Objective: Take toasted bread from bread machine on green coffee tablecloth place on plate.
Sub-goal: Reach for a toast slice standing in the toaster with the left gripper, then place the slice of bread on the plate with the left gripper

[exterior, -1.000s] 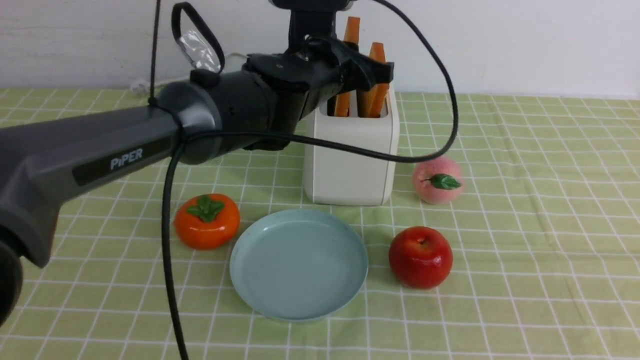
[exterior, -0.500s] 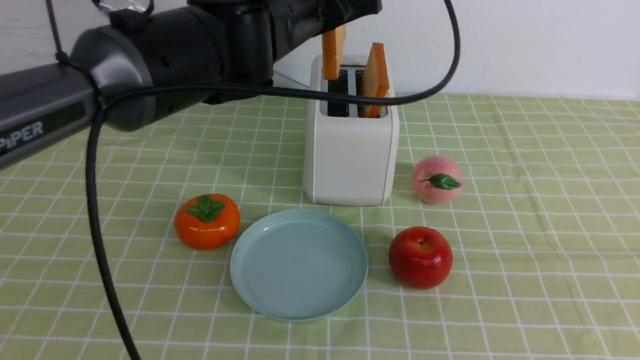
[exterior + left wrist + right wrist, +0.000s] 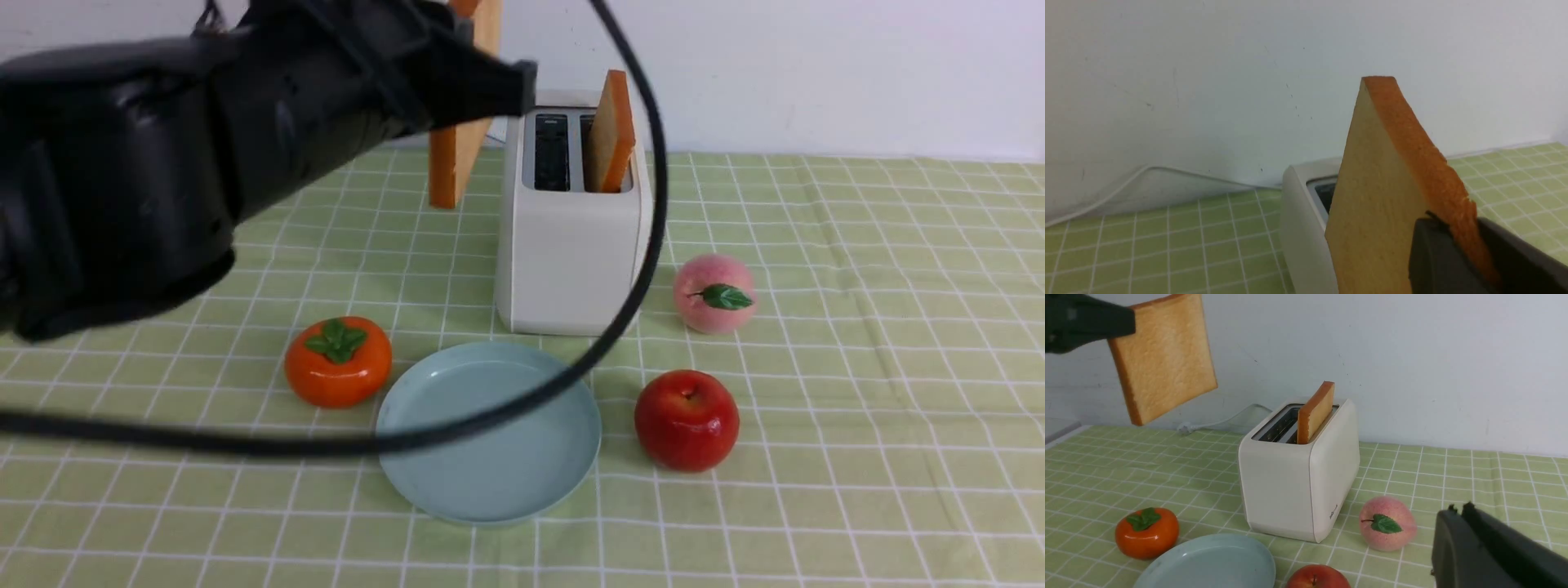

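Observation:
My left gripper (image 3: 482, 73) is shut on a slice of toasted bread (image 3: 457, 155) and holds it upright in the air, left of the cream-white bread machine (image 3: 571, 253). The slice also shows in the left wrist view (image 3: 1384, 204) and the right wrist view (image 3: 1163, 359). The second slice (image 3: 612, 135) stands in the machine's right slot; the left slot is empty. The pale blue plate (image 3: 490, 498) lies empty on the green checked tablecloth (image 3: 857, 367) in front of the machine. My right gripper (image 3: 1457, 510) is shut and empty, to the right of the machine.
An orange persimmon (image 3: 337, 361) sits left of the plate. A red apple (image 3: 687, 420) sits right of it. A pink peach (image 3: 714, 292) lies beside the machine's right side. My left arm's black cable (image 3: 522, 400) hangs across the plate. A white wall stands behind.
My left gripper has lifted one slice fully out of the left slot and carried it up and to the left. The arm has swung closer to the camera. The other slice stays put.

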Robot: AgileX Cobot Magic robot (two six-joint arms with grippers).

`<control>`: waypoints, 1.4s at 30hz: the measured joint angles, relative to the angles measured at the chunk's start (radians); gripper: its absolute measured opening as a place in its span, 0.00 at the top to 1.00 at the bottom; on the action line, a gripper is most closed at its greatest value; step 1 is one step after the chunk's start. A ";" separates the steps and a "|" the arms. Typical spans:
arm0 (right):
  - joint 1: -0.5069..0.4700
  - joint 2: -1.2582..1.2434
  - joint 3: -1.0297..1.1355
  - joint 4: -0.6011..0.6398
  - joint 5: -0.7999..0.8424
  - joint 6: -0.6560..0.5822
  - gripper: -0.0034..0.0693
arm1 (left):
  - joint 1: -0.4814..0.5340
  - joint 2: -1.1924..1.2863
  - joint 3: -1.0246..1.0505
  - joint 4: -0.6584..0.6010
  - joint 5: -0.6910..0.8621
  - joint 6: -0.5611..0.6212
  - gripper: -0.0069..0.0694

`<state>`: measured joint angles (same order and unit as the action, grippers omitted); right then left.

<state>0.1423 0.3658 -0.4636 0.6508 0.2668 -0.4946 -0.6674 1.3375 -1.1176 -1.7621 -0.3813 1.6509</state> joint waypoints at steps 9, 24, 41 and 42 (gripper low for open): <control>0.000 0.000 0.000 0.005 0.020 -0.019 0.94 | -0.026 0.002 0.307 0.019 0.193 0.043 0.81; 0.000 0.000 0.000 0.012 0.031 -0.019 0.94 | -0.026 0.241 0.240 0.155 0.028 0.054 0.81; 0.000 0.000 0.000 0.012 0.038 -0.019 0.94 | -0.026 0.298 0.194 0.366 -0.011 -0.070 0.82; 0.000 0.000 0.000 0.012 0.040 -0.019 0.94 | -0.026 0.314 0.194 0.382 -0.023 -0.089 0.82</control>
<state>0.1423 0.3658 -0.4636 0.6628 0.3072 -0.5141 -0.6937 1.6516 -0.9235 -1.3803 -0.4045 1.5617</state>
